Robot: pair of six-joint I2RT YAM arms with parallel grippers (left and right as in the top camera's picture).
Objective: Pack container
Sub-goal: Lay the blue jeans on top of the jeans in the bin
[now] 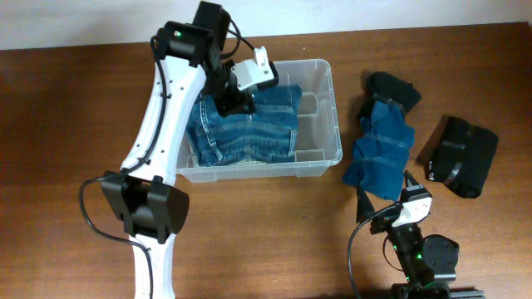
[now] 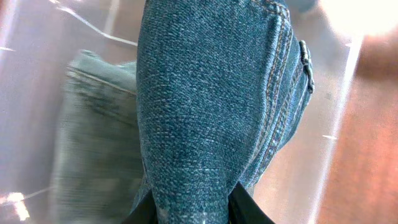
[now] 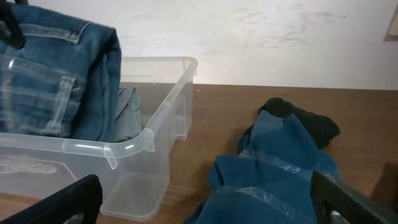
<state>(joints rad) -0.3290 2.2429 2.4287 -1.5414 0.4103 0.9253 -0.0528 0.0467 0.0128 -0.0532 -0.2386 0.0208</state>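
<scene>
The container (image 1: 320, 158) is set at the upper middle of the overhead frame, its long axis laid left to right on the surface (image 1: 249, 241). It lies directly beneath the left tool (image 1: 235, 101), which is clenched on the denim jeans (image 1: 249, 133) bunched over the tub's left part, while the tub's right end shows bare. The left arm is stretched from the lower left up over the near rim with its wrist bent down above the tub, so it is judged the nearer. The right tool (image 1: 386, 193) is held spread, grasping nothing, at the lower right beside the blue cloth (image 1: 381, 145).
</scene>
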